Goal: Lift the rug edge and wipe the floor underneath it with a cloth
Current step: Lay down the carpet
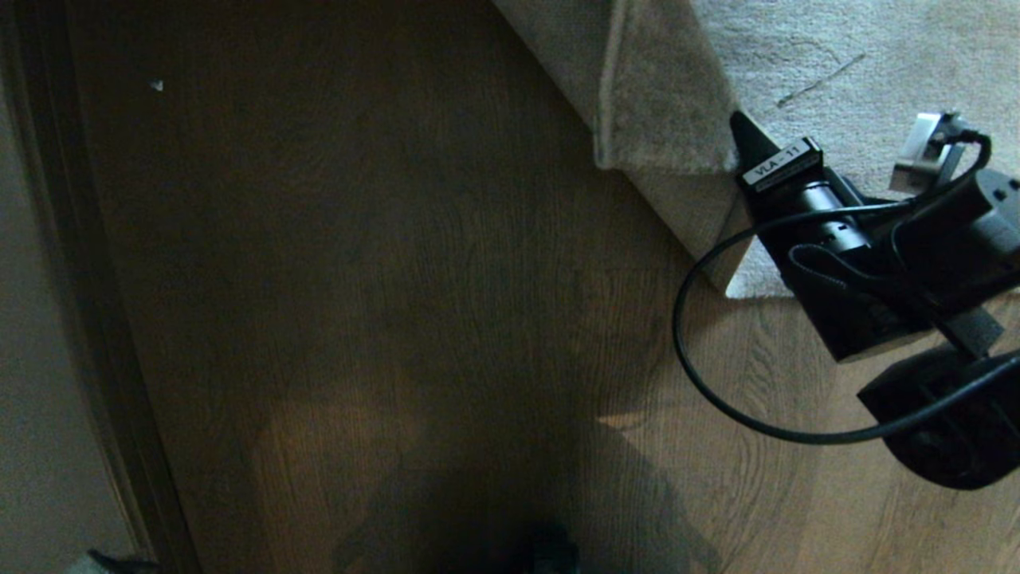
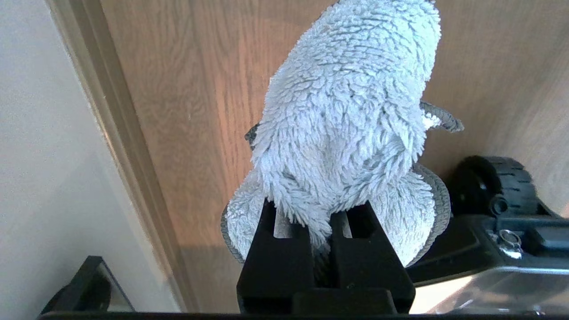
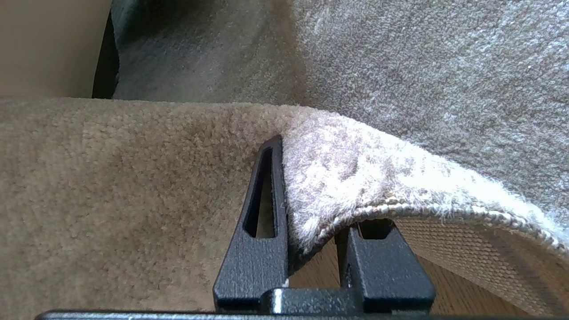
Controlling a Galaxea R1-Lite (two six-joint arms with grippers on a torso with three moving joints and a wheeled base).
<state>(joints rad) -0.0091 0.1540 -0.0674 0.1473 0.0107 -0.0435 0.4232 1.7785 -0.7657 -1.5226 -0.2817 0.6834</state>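
The light grey rug's corner is lifted and folded back, so the rug edge (image 1: 661,104) stands off the brown wood floor (image 1: 398,279) at the upper right of the head view. My right gripper (image 1: 741,139) is shut on that corner. The right wrist view shows the rug edge (image 3: 382,178) pinched in the right gripper (image 3: 311,195), with woven beige backing and floor (image 3: 311,271) beneath. My left gripper (image 2: 318,222) shows only in the left wrist view, shut on the fuzzy pale blue-grey cloth (image 2: 351,111), which bunches over the floor (image 2: 186,111).
A pale wall (image 1: 32,319) with a dark baseboard (image 1: 96,319) runs along the left of the floor. A black cable (image 1: 693,351) loops from the right arm. My base's wheel (image 2: 489,182) is beside the cloth. A small white speck (image 1: 157,84) lies on the floor.
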